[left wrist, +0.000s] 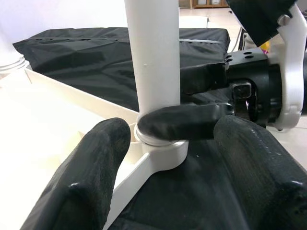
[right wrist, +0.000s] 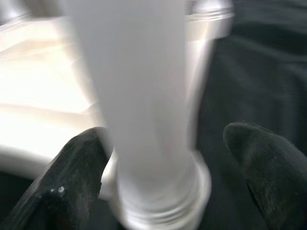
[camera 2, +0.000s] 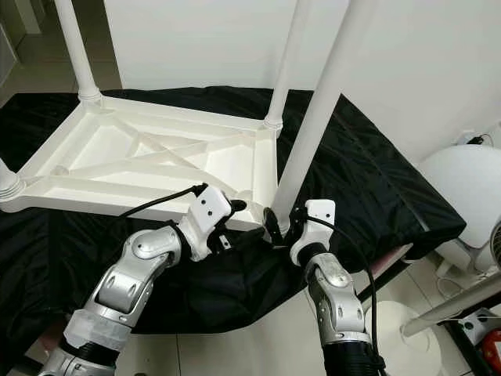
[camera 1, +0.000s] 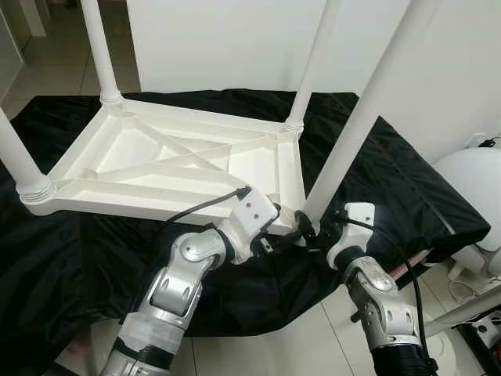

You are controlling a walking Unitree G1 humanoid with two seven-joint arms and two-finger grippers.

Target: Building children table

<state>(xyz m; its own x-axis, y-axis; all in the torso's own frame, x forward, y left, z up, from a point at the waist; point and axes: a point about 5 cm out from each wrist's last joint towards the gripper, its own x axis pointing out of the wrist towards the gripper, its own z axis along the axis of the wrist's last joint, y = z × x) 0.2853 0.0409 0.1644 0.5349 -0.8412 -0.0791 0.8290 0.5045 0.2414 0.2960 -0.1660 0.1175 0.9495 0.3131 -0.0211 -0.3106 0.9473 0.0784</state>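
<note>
A white children's table (camera 1: 172,160) lies upside down on a black cloth, with its legs pointing up. The near right leg (camera 1: 352,133) stands in its corner socket (left wrist: 160,151). My right gripper (camera 1: 309,227) is open around the base of this leg, one black finger (left wrist: 182,122) crossing in front of it and the other behind. The right wrist view shows the leg (right wrist: 139,110) blurred between the two fingers. My left gripper (camera 1: 286,239) is open just beside the same corner, its fingers (left wrist: 91,167) spread wide and holding nothing.
The black cloth (camera 1: 391,180) covers a low surface that ends close in front of me. Three other legs (camera 1: 100,47) stand at the remaining corners. A white rounded object (camera 1: 470,180) and cables sit on the floor at the right. A white wall stands behind.
</note>
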